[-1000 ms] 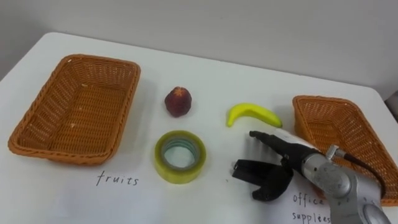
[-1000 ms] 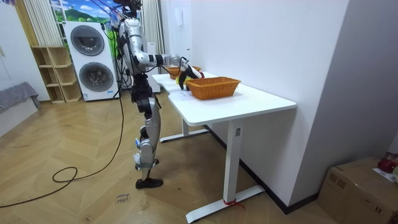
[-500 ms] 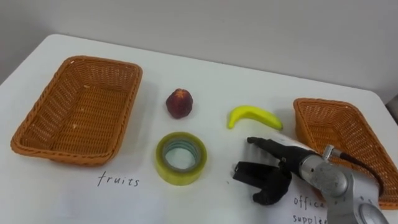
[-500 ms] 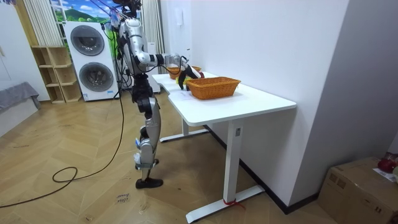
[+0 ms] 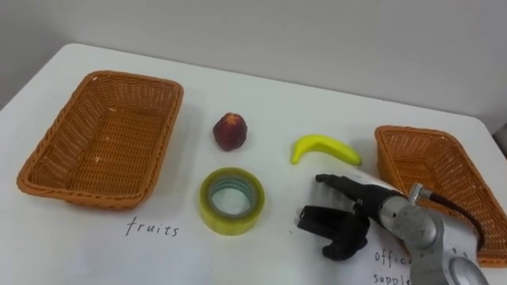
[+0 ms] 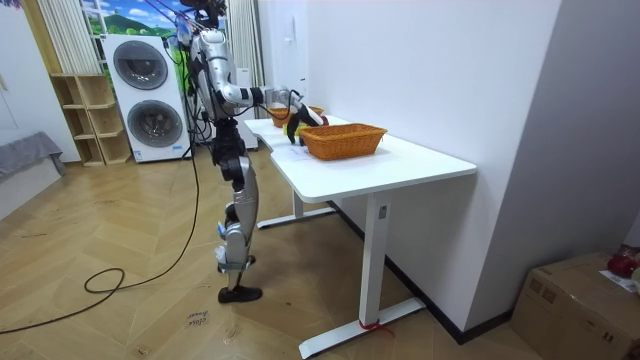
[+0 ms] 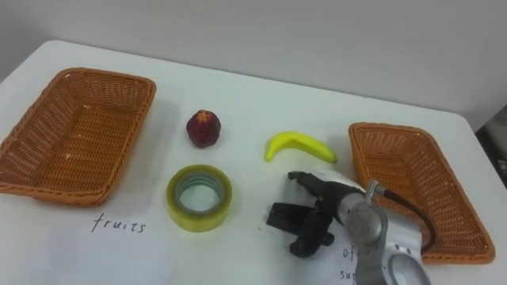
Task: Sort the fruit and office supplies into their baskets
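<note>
A yellow tape roll [image 5: 230, 200] lies flat near the table's front, to the right of the handwritten word "fruits". A dark red fruit [image 5: 230, 131] sits behind it, and a banana [image 5: 325, 148] lies further right. One wicker basket [image 5: 103, 77] stands empty on the left, by the "fruits" label. Another empty wicker basket [image 5: 412, 131] stands on the right, by the office supplies label. My right hand [image 5: 356, 215] hovers low over the table between the tape and the right basket. Its dark fingers are spread and point left toward the tape, holding nothing.
The white table [image 6: 400, 165] stands against a white wall, and I stand at its long front side on the room view's left. Washing machines [image 6: 147, 95] and a shelf are behind me. Bare tabletop lies between the objects.
The whole picture has shifted slightly, so the camera moved. My right hand stays almost in place beside the tape, a little lower. No object has moved.
</note>
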Available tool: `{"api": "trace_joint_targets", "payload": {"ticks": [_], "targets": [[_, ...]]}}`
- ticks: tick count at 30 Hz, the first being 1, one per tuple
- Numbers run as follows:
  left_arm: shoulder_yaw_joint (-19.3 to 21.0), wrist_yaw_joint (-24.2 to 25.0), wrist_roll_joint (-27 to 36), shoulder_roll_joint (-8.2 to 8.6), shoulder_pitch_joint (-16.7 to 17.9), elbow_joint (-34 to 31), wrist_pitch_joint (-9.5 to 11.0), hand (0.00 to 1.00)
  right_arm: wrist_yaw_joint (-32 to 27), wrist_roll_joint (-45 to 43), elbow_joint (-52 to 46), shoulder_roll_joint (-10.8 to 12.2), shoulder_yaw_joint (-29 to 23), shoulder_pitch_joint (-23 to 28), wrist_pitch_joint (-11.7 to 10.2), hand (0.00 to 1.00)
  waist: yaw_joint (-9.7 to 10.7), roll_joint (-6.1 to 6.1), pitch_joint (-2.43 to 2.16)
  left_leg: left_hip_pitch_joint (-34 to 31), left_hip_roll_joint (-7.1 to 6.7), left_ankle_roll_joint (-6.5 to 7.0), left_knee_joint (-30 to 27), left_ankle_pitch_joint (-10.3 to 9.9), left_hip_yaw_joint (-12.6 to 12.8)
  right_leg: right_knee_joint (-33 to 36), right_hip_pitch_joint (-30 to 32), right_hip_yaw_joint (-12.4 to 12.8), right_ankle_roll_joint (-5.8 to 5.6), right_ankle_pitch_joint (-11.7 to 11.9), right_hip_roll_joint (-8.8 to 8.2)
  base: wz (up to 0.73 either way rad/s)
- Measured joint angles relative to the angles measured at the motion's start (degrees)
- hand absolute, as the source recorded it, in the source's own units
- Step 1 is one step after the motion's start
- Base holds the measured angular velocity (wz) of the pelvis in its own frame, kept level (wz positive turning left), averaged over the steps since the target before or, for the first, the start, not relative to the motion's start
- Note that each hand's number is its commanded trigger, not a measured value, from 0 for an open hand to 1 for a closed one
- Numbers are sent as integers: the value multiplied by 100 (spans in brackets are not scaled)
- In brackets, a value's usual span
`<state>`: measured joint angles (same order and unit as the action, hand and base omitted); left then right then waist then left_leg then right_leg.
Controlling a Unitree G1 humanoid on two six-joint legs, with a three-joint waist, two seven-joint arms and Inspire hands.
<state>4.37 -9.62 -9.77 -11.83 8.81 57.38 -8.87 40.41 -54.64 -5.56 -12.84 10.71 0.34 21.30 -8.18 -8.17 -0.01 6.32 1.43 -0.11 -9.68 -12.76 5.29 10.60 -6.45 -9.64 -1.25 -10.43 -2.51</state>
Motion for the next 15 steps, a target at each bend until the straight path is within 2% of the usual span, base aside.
{"api": "trace_joint_targets", "payload": {"ticks": [5,15], "targets": [[-9,-116,2,7,0,-2,7,0,-401,-196,376,76,14,-266,11,100,-3,-2,-1,-21,-2,0,-6,0,-77,-6,5,-95,0,2,-3,9],[-5,-176,4,6,-46,-1,20,0,-660,-411,489,95,112,-284,7,100,-18,-6,-4,-15,-9,1,-32,0,-95,-7,-37,-154,-1,2,-14,0]]}}
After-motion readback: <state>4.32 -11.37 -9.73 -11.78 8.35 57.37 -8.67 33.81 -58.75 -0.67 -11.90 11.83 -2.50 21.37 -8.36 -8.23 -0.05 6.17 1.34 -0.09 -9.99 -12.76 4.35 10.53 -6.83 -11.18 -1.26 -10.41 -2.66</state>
